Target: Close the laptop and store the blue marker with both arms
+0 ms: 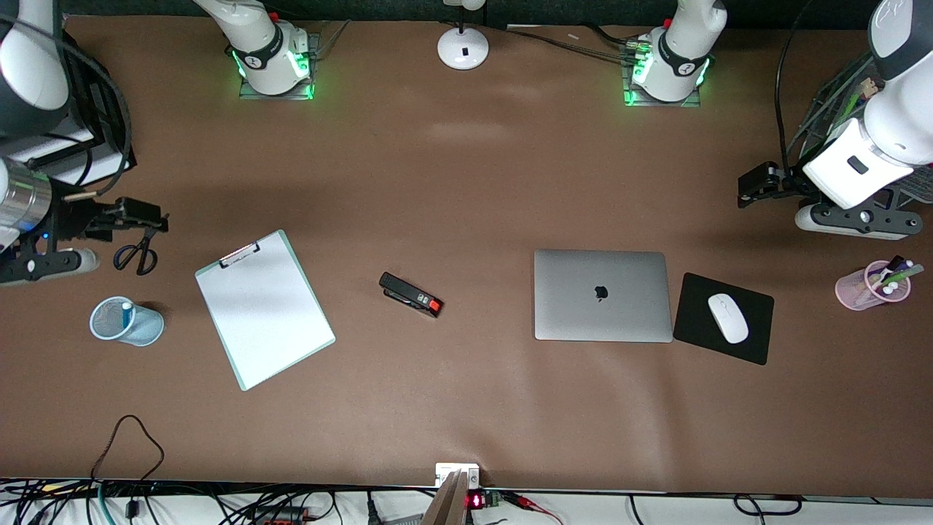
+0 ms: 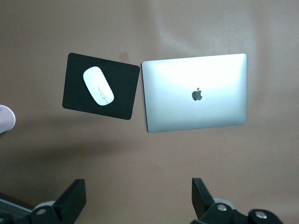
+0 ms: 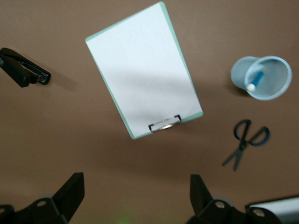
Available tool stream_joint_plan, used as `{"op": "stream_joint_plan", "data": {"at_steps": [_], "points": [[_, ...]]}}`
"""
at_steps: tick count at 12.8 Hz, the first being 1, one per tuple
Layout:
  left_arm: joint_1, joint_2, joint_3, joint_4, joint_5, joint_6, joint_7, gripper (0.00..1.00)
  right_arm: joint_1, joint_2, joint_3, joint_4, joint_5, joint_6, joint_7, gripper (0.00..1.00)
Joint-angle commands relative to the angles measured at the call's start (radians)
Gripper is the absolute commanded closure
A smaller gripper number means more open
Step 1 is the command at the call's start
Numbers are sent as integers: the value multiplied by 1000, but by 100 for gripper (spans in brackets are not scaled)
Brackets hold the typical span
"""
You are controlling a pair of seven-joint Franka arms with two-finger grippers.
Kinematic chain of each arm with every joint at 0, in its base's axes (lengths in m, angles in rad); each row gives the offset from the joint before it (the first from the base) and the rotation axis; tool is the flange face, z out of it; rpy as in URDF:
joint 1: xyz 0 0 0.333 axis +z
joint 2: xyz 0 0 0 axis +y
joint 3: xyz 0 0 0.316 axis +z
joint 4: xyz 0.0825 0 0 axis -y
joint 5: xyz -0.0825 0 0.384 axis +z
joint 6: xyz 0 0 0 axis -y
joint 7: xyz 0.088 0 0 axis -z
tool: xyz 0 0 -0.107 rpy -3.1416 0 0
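Note:
The silver-grey laptop (image 1: 601, 295) lies shut on the table, apple logo up; it also shows in the left wrist view (image 2: 196, 93). The blue marker (image 1: 126, 313) stands in a light blue mesh cup (image 1: 149, 328) toward the right arm's end; the right wrist view shows the marker (image 3: 256, 80) white end up inside the cup (image 3: 275, 65). My left gripper (image 1: 754, 186) is open and empty, up over bare table toward the left arm's end (image 2: 138, 196). My right gripper (image 1: 138, 215) (image 3: 135, 191) is open and empty, up over the scissors.
A black mouse pad (image 1: 692, 313) with a white mouse (image 1: 727, 318) lies beside the laptop. A pink cup of pens (image 1: 875, 286) stands at the left arm's end. A clipboard (image 1: 264, 308), a black stapler (image 1: 410, 294) and scissors (image 1: 137, 255) lie toward the right arm's end.

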Motion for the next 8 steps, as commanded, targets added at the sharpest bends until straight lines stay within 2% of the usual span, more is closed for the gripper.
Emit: {"op": "stream_joint_plan", "data": {"at_steps": [1,2,3,6,8], "points": [[6,-37,-3,-1,3,-26,7,0,121,-55,-168,-27,-27,-40,8,0],[6,-48,-1,-2,3,-35,7,0,174,-67,-251,-27,-24,-54,-7,0],[9,-51,-1,-1,3,-35,7,0,180,-76,-267,-27,-24,-81,-47,0],[12,-54,0,-1,3,-32,7,0,179,-110,-267,-59,-16,-66,-52,0],[12,-53,0,-1,3,-29,7,0,185,-167,-267,-146,-16,7,-31,0]]}}
